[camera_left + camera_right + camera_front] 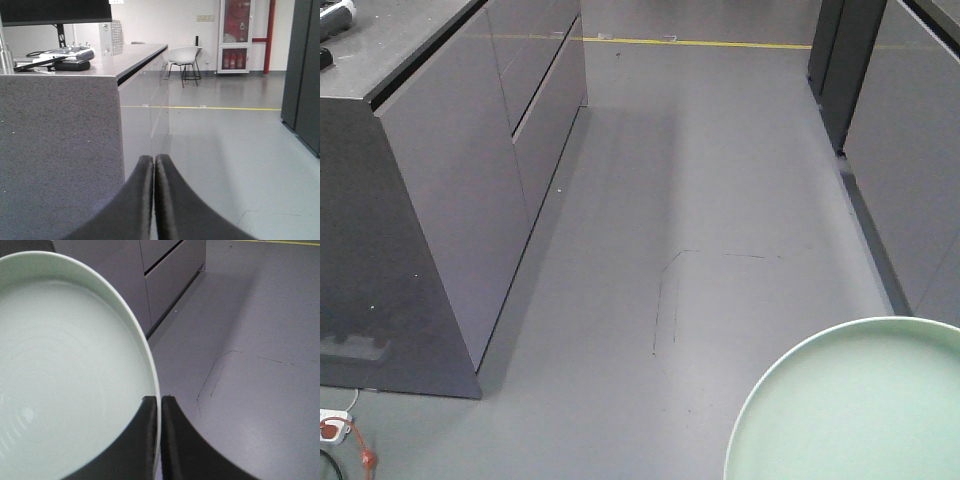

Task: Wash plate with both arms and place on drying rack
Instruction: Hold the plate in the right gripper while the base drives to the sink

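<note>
Well, my right gripper (160, 400) pinches the plate (70, 375); my left gripper (154, 159) is pressed together, empty. Washing and racking seem undone.

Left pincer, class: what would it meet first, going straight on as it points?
For the left pincer the way looks free: open floor ahead, grey cabinet close on its left; depth unclear.

There was one plate (65, 370), its rim between the fingers of the right pincer (160, 399). Pincers numbered two, counting the left pincer (153, 157). Far ahead of the left one stood one white chair (184, 56), one yellow floor line (225, 108) and one glass-fronted cabinet (235, 37). Just to its left stood one grey counter (60, 130).
</note>
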Robot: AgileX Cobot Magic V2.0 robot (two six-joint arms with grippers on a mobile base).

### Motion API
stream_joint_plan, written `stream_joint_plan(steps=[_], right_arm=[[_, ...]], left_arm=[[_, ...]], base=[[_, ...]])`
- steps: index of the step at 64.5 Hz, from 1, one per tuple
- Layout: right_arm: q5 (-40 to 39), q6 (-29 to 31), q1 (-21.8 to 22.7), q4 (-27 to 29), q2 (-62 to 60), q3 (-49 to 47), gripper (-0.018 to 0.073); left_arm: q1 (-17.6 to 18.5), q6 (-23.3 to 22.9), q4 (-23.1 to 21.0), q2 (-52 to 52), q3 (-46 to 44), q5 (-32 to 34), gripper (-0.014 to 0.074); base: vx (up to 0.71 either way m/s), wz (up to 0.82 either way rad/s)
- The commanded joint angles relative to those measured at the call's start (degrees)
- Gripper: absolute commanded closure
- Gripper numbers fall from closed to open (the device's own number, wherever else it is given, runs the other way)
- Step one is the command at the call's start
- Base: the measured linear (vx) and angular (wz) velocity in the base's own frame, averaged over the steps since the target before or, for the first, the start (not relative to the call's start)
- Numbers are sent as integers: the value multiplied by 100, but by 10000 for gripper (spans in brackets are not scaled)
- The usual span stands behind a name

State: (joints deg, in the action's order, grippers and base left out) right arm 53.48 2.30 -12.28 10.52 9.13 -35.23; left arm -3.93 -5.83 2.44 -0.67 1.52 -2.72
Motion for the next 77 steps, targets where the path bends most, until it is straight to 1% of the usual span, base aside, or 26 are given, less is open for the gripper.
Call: stream_joint_plan(steps=[1,32,77], right_arm=[[-447,1,17,28,78,-132,564],[-438,1,17,28,78,-132,564],[-438,1,17,28,78,-132,564]], left_arm=[[-6,-52,-26,-88,86,424,602],[-6,-52,-26,-88,86,424,602],[-6,-52,-26,-88,86,424,602]], base=[[15,17],[20,7],[28,-9]])
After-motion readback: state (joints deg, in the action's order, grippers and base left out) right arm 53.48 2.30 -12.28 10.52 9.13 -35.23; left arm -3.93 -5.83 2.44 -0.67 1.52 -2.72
